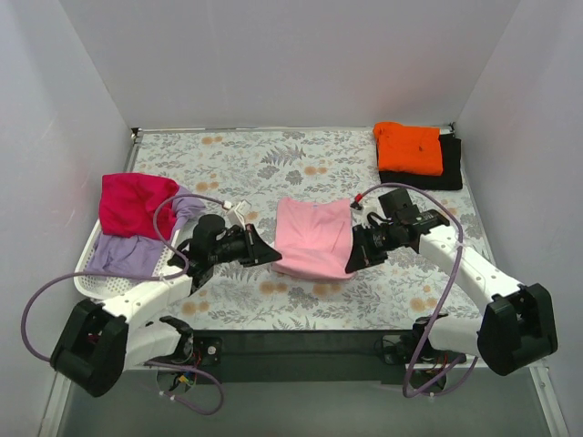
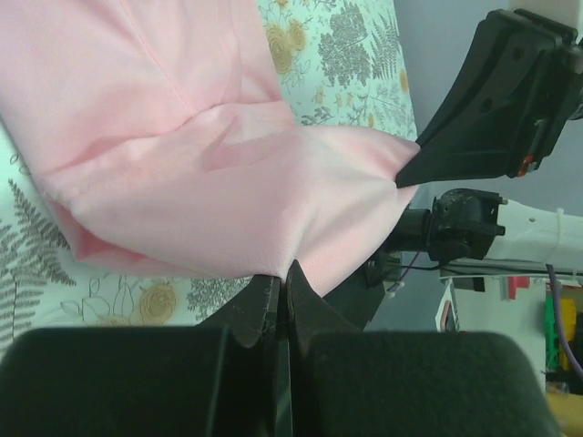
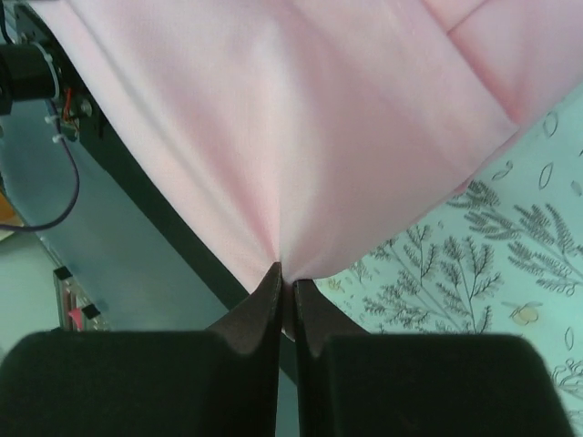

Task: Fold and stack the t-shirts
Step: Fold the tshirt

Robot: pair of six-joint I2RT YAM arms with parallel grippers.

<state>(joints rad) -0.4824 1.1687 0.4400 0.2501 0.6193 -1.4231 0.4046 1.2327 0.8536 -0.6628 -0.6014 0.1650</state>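
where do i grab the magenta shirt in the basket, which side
Probably pinch a raised wrinkle near the middle of the magenta shirt, from straight above: it lies bunched on the lavender shirt in the laundry basket, whose walls block a side approach.

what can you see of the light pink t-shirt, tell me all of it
The light pink t-shirt is soft, plain cloth, partly folded, with a seam showing. It lies mid-table on the floral table cover, its near edge lifted. The left gripper and right gripper are each shut on that edge, one at each side.

White walls (image 1: 291, 64) box in this lab tabletop (image 1: 273, 164).
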